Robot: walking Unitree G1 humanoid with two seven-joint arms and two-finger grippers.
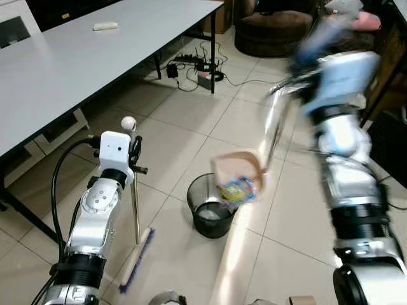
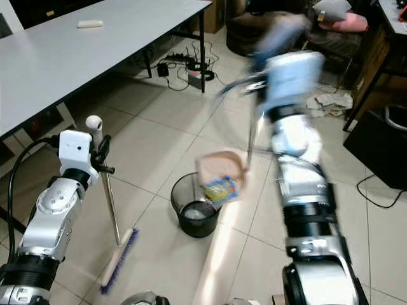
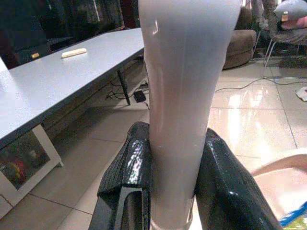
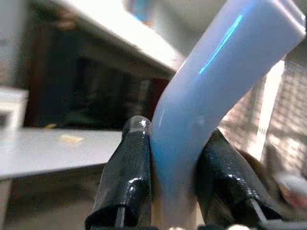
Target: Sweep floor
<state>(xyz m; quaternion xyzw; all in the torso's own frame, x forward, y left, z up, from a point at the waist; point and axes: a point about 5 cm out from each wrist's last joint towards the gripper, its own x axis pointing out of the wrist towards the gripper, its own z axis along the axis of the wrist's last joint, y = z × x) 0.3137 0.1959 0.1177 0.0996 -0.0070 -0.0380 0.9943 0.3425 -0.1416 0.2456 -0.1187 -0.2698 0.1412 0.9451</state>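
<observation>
My left gripper (image 1: pixel 135 156) is shut on the thick white grip (image 1: pixel 135 210) of a broom. Its pink and blue head (image 1: pixel 136 259) rests on the tiled floor by my left side. In the left wrist view the black fingers (image 3: pixel 136 163) clamp the pale handle. My right gripper (image 1: pixel 284 89), raised and blurred, is shut on the long handle (image 1: pixel 275 130) of a pink dustpan (image 1: pixel 238 170). The dustpan hangs tilted over a black mesh bin (image 1: pixel 210 213), with a blue and yellow wrapper (image 1: pixel 236 189) at its lip. The right wrist view has the fingers (image 4: pixel 129 167) gripping a pale blue handle.
A grey table (image 1: pixel 63 63) runs along the left, with a power strip and cables (image 1: pixel 197 63) under its far end. A brown seat (image 1: pixel 273 28) stands at the back. A black cabinet (image 2: pixel 381 146) is at the right. Open tiles lie around the bin.
</observation>
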